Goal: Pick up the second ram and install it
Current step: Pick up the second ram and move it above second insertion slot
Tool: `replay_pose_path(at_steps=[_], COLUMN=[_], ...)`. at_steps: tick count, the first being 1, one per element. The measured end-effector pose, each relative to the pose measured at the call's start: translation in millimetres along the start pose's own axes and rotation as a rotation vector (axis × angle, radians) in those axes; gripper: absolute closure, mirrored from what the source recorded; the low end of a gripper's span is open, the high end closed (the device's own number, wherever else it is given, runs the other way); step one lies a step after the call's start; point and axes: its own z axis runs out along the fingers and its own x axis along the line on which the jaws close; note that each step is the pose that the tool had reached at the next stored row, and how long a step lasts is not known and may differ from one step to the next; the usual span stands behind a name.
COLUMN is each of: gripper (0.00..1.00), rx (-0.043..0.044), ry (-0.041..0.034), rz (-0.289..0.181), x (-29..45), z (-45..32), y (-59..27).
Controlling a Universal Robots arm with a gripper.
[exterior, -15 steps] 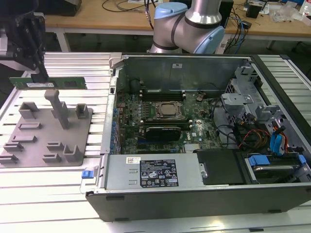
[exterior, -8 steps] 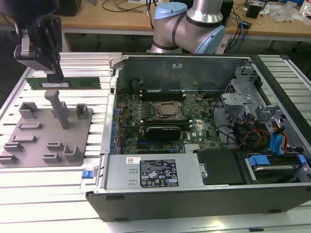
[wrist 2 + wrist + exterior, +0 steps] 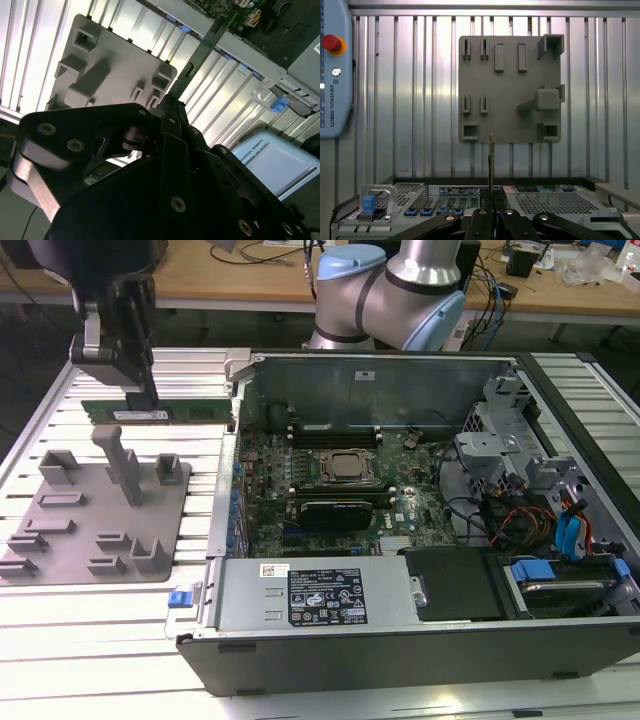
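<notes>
The second ram is a long green stick held lengthwise above the slatted table, just beyond the grey fixture plate and at the exterior view's left of the open computer case. My gripper is shut on its upper edge near its left half. In both wrist views the ram shows edge-on: it runs out from the fingers as a thin green strip toward the case, and it rises as a narrow line from my gripper in front of the fixture plate.
Inside the case lie the motherboard with its processor socket, a black card, cables and drive bays. The arm's base stands behind the case. A blue-grey pendant with a red button lies on the table.
</notes>
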Motion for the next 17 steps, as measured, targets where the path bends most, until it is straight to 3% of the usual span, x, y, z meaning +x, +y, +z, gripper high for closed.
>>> replay_pose_path(at_steps=[11, 17], gripper=[0.91, 0.91], rx=[-0.0001, -0.0001], ry=[0.0, 0.0], rz=[0.0, 0.0], x=[0.1, 0.1], z=[0.9, 2.8], y=[-29.1, -62.1])
